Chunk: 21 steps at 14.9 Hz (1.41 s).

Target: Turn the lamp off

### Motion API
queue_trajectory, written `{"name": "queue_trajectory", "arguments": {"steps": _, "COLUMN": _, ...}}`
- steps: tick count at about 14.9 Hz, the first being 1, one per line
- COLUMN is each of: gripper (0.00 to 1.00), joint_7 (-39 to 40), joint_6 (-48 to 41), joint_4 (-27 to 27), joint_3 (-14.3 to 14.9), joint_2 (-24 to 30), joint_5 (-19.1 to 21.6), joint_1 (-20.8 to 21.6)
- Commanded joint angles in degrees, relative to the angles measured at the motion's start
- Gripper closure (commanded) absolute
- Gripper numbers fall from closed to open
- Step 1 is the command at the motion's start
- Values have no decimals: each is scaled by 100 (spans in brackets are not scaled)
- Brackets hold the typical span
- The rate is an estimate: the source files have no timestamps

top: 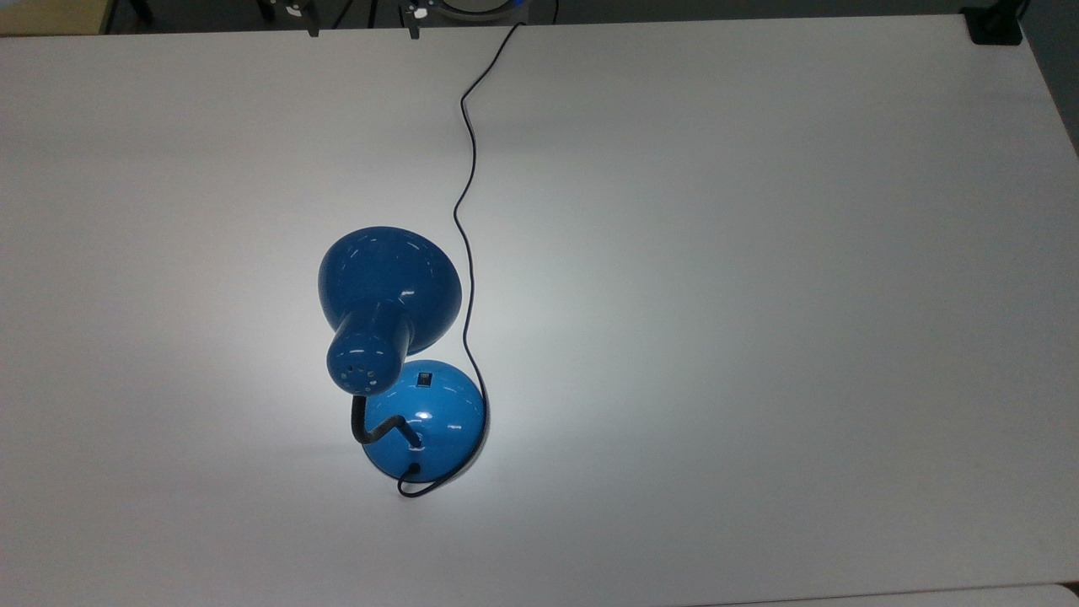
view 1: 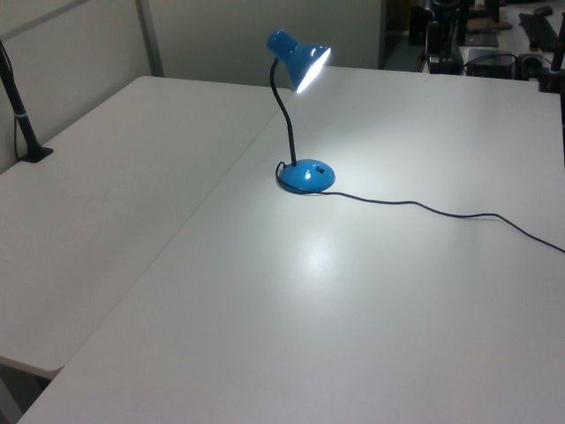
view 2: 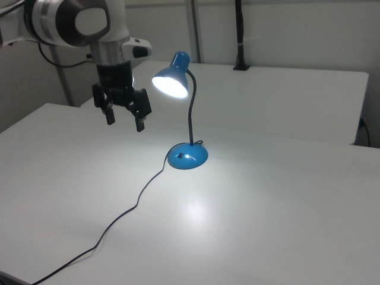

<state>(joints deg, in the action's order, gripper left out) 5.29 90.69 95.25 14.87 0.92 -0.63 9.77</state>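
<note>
Black gripper [view 2: 125,119] hanging in the air, fingers spread wide, gripping nothing, well above the white table [view 2: 285,208] on the right view's left. Blue lamp [view 2: 187,155] standing upright beside it, shining, shade tilted down. Its cord [view 2: 127,214] is trailing across the table.

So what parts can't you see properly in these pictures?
- Lamp bulb: top view, hidden under the shade.
- Rocker switch: too small to read its position.
- Cord: plug end cut off at the top view's upper edge.
- Gripper: open in the right view; the arm is cut off by the right view's left edge.
</note>
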Motion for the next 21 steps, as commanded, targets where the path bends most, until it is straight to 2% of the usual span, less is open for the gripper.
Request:
{"name": "queue_trajectory", "arguments": {"steps": 1, "gripper": 0, "joint_7": -72, "joint_6": -192, "joint_4": -147, "joint_3": 24, "joint_2": -65, "joint_5": -60, "joint_1": 8}}
{"name": "queue_trajectory", "arguments": {"steps": 5, "gripper": 0, "joint_7": -318, "joint_6": -192, "joint_4": -147, "joint_3": 25, "joint_2": -83, "joint_5": -60, "joint_1": 8}}
{"name": "queue_trajectory", "arguments": {"steps": 10, "gripper": 0, "joint_7": -248, "joint_6": -157, "joint_4": -147, "joint_3": 42, "joint_2": -83, "joint_5": -52, "joint_1": -45}}
{"name": "queue_trajectory", "arguments": {"steps": 12, "gripper": 38, "joint_7": 154, "joint_6": -148, "joint_4": -147, "joint_3": 51, "joint_2": -74, "joint_5": 1, "joint_1": -124}}
{"name": "queue_trajectory", "arguments": {"steps": 13, "gripper": 63, "joint_7": 356, "joint_6": -139, "joint_4": -147, "joint_3": 60, "joint_2": -65, "joint_5": 10, "joint_1": -142}}
{"name": "queue_trajectory", "arguments": {"steps": 14, "gripper": 84, "joint_7": 471, "joint_6": -139, "joint_4": -138, "joint_3": 60, "joint_2": -65, "joint_5": 36, "joint_1": -168}}
{"name": "queue_trajectory", "arguments": {"steps": 15, "gripper": 96, "joint_7": 551, "joint_6": -122, "joint_4": -112, "joint_3": 60, "joint_2": -65, "joint_5": 62, "joint_1": -160}}
{"name": "queue_trajectory", "arguments": {"steps": 16, "gripper": 100, "joint_7": 595, "joint_6": -104, "joint_4": -94, "joint_3": 42, "joint_2": -83, "joint_5": 63, "joint_1": -142}}
{"name": "queue_trajectory", "arguments": {"steps": 17, "gripper": 100, "joint_7": 604, "joint_6": -43, "joint_4": -51, "joint_3": 42, "joint_2": -100, "joint_5": 63, "joint_1": -133}}
{"name": "queue_trajectory", "arguments": {"steps": 19, "gripper": 100, "joint_7": 604, "joint_6": 734, "joint_4": 273, "joint_3": 33, "joint_2": -144, "joint_5": 63, "joint_1": -116}}
{"name": "queue_trajectory", "arguments": {"steps": 21, "gripper": 100, "joint_7": 604, "joint_6": 1291, "joint_4": 328, "joint_3": 33, "joint_2": -459, "joint_5": 71, "joint_1": -115}}
